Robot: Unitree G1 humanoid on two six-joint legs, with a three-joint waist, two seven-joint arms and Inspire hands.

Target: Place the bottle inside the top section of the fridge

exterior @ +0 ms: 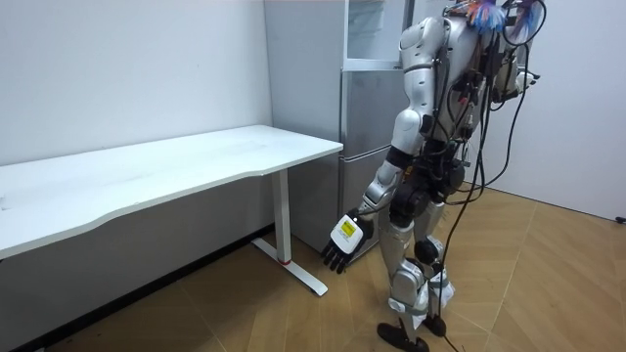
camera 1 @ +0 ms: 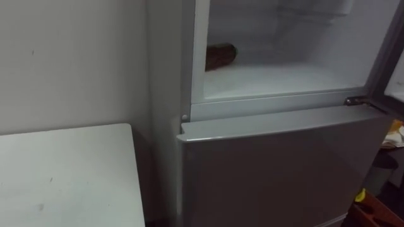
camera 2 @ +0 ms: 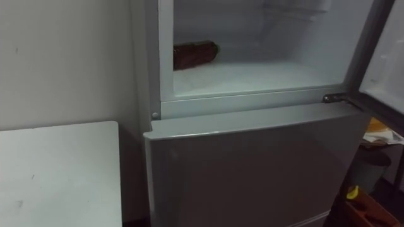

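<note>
1. The robot stands upright on the wood floor [exterior: 558, 284], close in front of the fridge [exterior: 364, 137]. The end of the white worktop [exterior: 196, 161] is on its left side.
2. The left hand [exterior: 342, 246] hangs low at the end of a lowered arm, beside the thigh. Its back is turned to the room camera. The fingers point down and are loosely relaxed; the hand is released and grasps nothing.
3. The bottle [camera 1: 221, 55] is well above the hand, inside the fridge's upper compartment [camera 1: 284, 81]. It is dark brown and lies on its side on the compartment's white floor, at the left end close to the left wall and toward the back.
4. The upper door [camera 2: 386, 60] stands open, swung out to the robot's right, on the side away from the hand. Its hinge [camera 1: 356, 100] sits at the lower right corner of the opening.
5. The lower door [camera 1: 278, 170] is shut. In the room view the hand hangs level with the bottom part of this door, near it.
6. The worktop's surface lies higher than the hand, out to the hand's outer side, and its end reaches close to the fridge's left wall.
7. Some yellow and orange things [camera 1: 374, 205] lie low down past the fridge's right side, far from the hand. What they are cannot be told.
</note>
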